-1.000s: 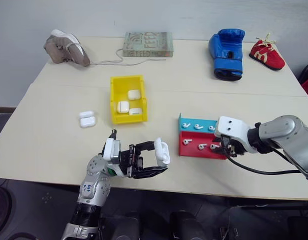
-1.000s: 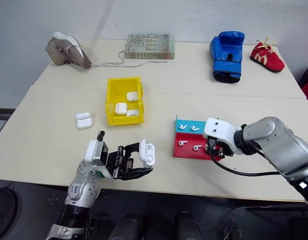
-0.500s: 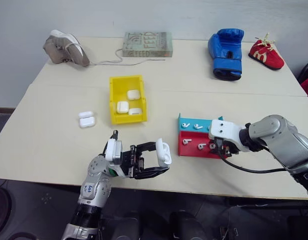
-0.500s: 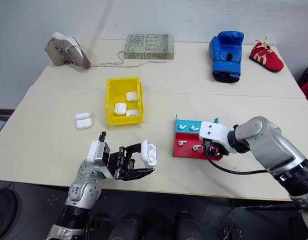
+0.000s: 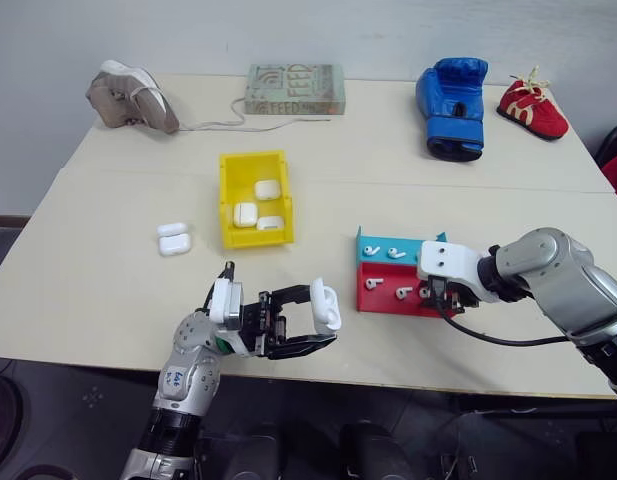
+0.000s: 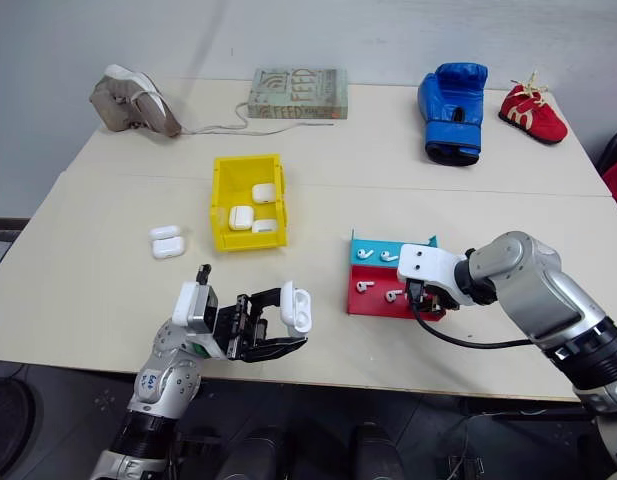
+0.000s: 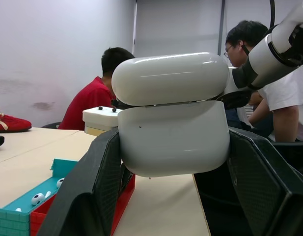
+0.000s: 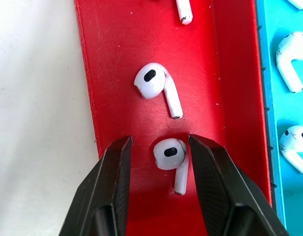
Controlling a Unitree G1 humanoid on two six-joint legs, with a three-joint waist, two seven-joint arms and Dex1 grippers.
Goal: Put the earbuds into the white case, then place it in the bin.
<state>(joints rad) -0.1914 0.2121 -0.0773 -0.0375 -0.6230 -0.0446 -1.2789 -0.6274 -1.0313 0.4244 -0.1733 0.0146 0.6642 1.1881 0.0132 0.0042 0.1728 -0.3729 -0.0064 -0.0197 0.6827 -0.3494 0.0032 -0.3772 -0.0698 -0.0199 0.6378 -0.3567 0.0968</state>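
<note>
My left gripper [image 5: 313, 320] is shut on a white case [image 5: 326, 304] and holds it above the table's near edge. The case's lid stands slightly ajar [image 7: 171, 118]. My right gripper [image 8: 160, 140] points down into the red tray [image 5: 386, 300], open. Its fingers straddle one earbud [image 8: 169, 156] without touching it. A second earbud [image 8: 152, 82] lies just beyond it. More earbuds [image 5: 397, 253] lie in the blue tray [image 5: 373, 243]. The yellow bin [image 5: 228, 200] holds three cases [image 5: 246, 213].
One more white case lies left of the bin. At the table's far side lie a grey shoe [image 5: 133, 95], a book [image 5: 294, 88], a blue boxing glove [image 5: 453, 105] and a red shoe [image 5: 533, 108]. People sit beyond the table [image 7: 99, 96].
My right wrist has turned a little over the red tray, and its forearm has swung. The left gripper and its case have kept still.
</note>
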